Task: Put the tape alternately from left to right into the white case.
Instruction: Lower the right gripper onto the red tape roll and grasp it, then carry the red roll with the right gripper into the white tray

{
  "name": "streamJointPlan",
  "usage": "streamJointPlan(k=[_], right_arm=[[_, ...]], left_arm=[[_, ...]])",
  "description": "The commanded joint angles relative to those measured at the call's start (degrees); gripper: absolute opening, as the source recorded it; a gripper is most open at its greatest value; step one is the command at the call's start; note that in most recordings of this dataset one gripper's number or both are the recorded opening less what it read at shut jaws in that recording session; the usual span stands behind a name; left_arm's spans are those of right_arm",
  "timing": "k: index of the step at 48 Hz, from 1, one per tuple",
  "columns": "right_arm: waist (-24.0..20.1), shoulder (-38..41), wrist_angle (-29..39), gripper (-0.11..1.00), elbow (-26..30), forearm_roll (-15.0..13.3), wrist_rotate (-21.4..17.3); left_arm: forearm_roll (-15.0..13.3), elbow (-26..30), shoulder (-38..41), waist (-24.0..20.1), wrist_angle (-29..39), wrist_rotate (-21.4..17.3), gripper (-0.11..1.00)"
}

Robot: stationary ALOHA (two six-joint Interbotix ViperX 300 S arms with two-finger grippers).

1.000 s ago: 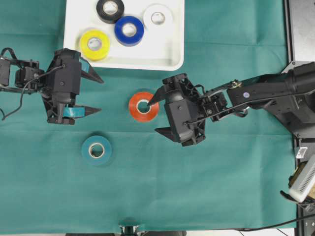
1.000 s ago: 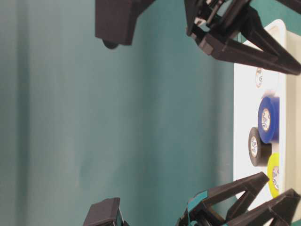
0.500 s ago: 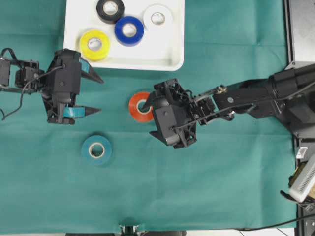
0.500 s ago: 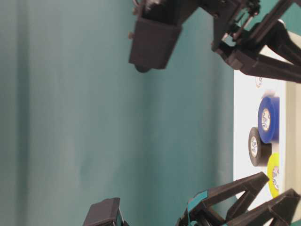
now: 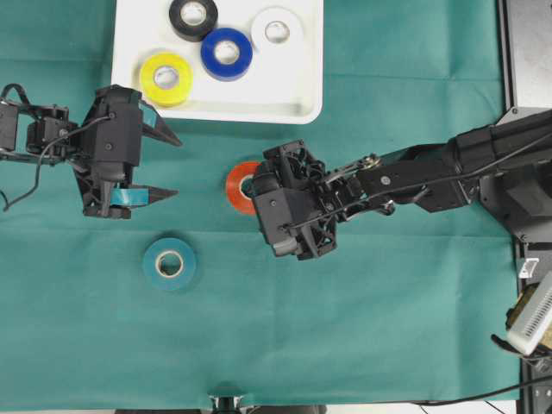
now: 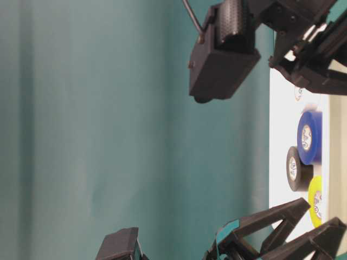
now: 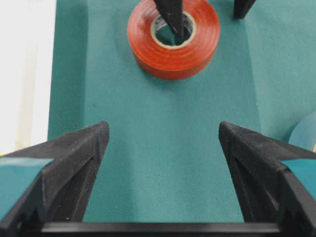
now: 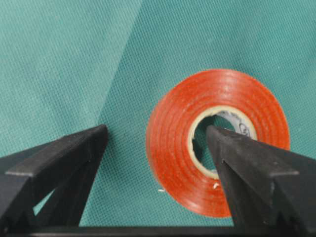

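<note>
A teal-green cloth (image 5: 362, 328) covers the tabletop from edge to edge in the overhead view, faintly creased; its lower edge shows a thin pale strip along the bottom of the frame, and dark equipment stands past its right edge. The white case (image 5: 293, 95) sits at the upper middle, cut off by the top of the frame, its lower rim and rounded lower right corner in full view. Inside it lie the yellow roll (image 5: 166, 78) at lower left, the black roll (image 5: 193, 17) at the top, the blue roll (image 5: 226, 53) touching or just beside the black one, and the white roll (image 5: 278, 31) toward the right; the lower right part of the case floor is bare. On the cloth below the case lies the red roll (image 5: 240, 187), flat, and lower left of it, well apart, the teal roll (image 5: 169, 263). The right gripper (image 8: 153, 163) stands with its jaws apart around one side of the red roll, one finger down in the pale core and the other outside the ring on the cloth. The left gripper (image 5: 164, 166) hangs at the left of the frame with its jaws wide apart, holding nothing, between the case's lower left corner and the teal roll. The lower half and right middle of the cloth hold no other objects.
</note>
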State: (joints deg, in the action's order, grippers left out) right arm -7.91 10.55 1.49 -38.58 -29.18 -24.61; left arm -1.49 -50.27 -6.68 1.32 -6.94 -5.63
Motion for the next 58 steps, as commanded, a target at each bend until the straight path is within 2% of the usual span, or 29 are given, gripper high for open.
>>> streamJointPlan(k=[1,15,22,25,33,37,42,58], right_arm=[[-0.09,-0.35,0.00,0.82,1.32,0.09,-0.09],[0.09,-0.18,0.00,0.82,1.85,0.09,-0.09],[0.26,-0.18,0.00,0.78,1.93,0.09,0.00],[0.26,-0.18,0.00,0.70,2.02,0.09,0.00],[0.26,-0.18,0.00,0.26,2.02,0.00,0.00],[0.26,-0.18,0.00,0.11,2.02,0.00,0.00],[0.26,-0.18,0.00,0.06,2.02,0.00,0.00],[0.26,-2.64,0.00,0.06,2.11,0.00,0.09]], left_arm=[[0.00,0.79,-1.14,0.18,-0.26,0.09,0.92],[0.00,0.62,-1.14,0.18,-0.26,0.09,0.92],[0.00,0.53,-1.23,0.18,-0.26,0.09,0.92],[0.00,0.53,-1.14,0.18,-0.26,0.09,0.92],[0.09,0.53,-1.23,0.18,-0.26,0.09,0.92],[0.00,0.53,-1.14,0.18,-0.26,0.09,0.92],[0.00,0.53,-1.23,0.18,-0.26,0.09,0.92],[0.00,0.53,-1.14,0.18,-0.26,0.09,0.92]])
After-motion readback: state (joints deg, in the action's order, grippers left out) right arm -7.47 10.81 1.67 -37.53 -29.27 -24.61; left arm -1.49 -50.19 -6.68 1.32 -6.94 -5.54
